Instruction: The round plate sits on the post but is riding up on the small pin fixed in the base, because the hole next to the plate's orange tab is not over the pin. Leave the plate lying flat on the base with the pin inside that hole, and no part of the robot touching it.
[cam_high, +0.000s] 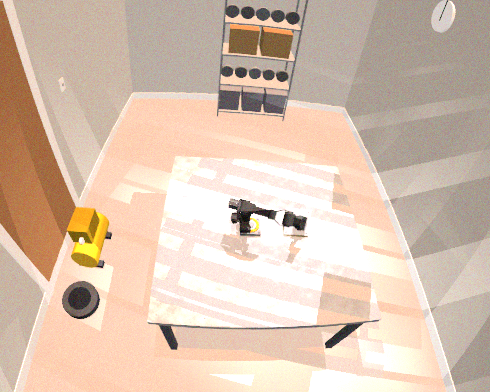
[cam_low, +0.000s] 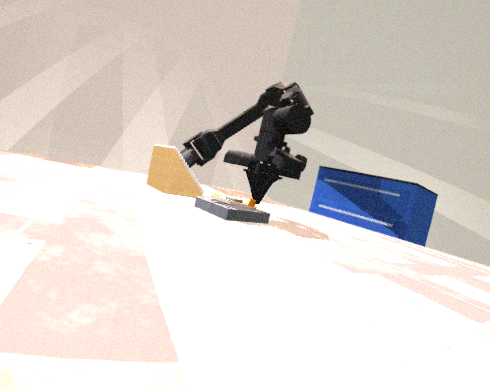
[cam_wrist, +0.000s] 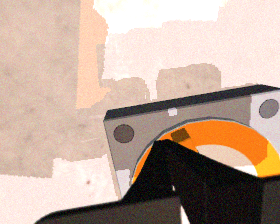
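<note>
Our closed, empty pincer (cam_low: 252, 200) points down at the plate's (cam_wrist: 235, 137) orange tab (cam_low: 251, 203); only the wrist view shows the tab's brown top (cam_wrist: 180, 135).

Pale table (cam_high: 210, 280) carries grey base (cam_low: 235, 211), arm (cam_high: 270, 214).

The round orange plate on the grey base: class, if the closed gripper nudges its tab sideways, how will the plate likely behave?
The plate looks like a rigid flat ring, so it should turn rather than bend. Sitting on the grey base, it probably rotates in place instead of sliding off. The shut gripper touches near the darker tab; that narrow tip might slip off it.
</note>
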